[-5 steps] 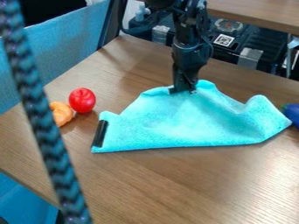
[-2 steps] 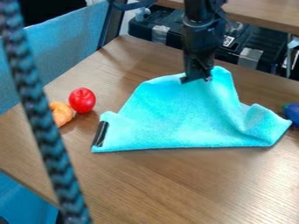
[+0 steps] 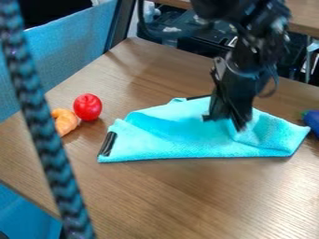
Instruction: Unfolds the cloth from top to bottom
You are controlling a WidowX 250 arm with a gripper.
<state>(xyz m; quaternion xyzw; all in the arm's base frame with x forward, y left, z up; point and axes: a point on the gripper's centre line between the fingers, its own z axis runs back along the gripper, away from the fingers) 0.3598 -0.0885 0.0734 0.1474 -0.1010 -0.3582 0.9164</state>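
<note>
On the desk [image 3: 156,196], we're seeing the blue cloth [image 3: 181,135] lying rumpled beneath the jaws [image 3: 224,122]; whether they're gripping it, we're unable to tell. For a clean unfolding, we're favouring a low, smooth draw of the top layer towards the near edge, without dragging the underside. We're finding its long axis running left to right, the black strip [image 3: 107,144] marking the left end, beyond which the red pepper [image 3: 88,107] is sitting.

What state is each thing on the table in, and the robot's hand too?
Turquoise fabric cloth: rumpled, not fully spread.
Black metallic robot hand: down at the cloth.
Shiny red rounded object: whole.
Lumpy orange object: lying down.
Dark-blue object: partly out of view.
</note>
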